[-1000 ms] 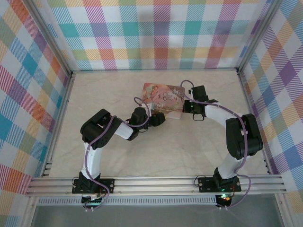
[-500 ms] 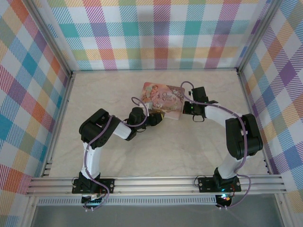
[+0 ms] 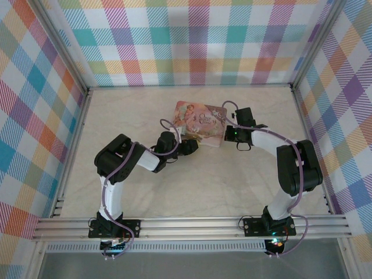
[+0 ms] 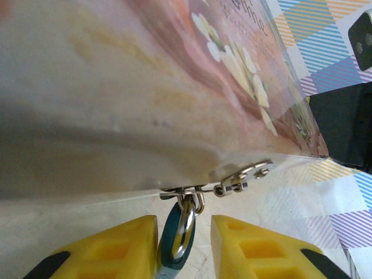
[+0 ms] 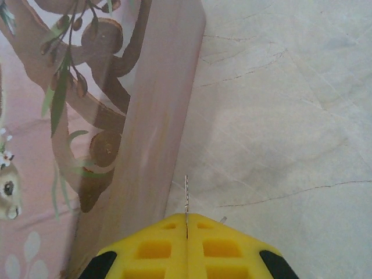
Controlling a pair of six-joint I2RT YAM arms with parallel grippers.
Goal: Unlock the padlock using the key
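The small teal padlock with a silver shackle [image 4: 176,247] hangs from a silver metal hasp [image 4: 235,176] on the edge of a pink illustrated diary [image 4: 145,87]. It sits between the yellow fingers of the left gripper [image 4: 184,232]. These stand slightly apart around it, the left finger close against the lock and a gap showing on the right, so nothing is clamped.

The thin silver key [image 5: 186,197] pokes up edge-on from the seam of the right gripper [image 5: 186,224], whose yellow fingers are pressed together on it. Its tip is just beside the diary's side wall [image 5: 148,145].

From above, the diary [image 3: 200,122] lies flat on the pale marbled worktop [image 3: 232,180], towards the back. The left gripper [image 3: 192,145] is at its near-left edge and the right gripper [image 3: 228,135] at its right edge.
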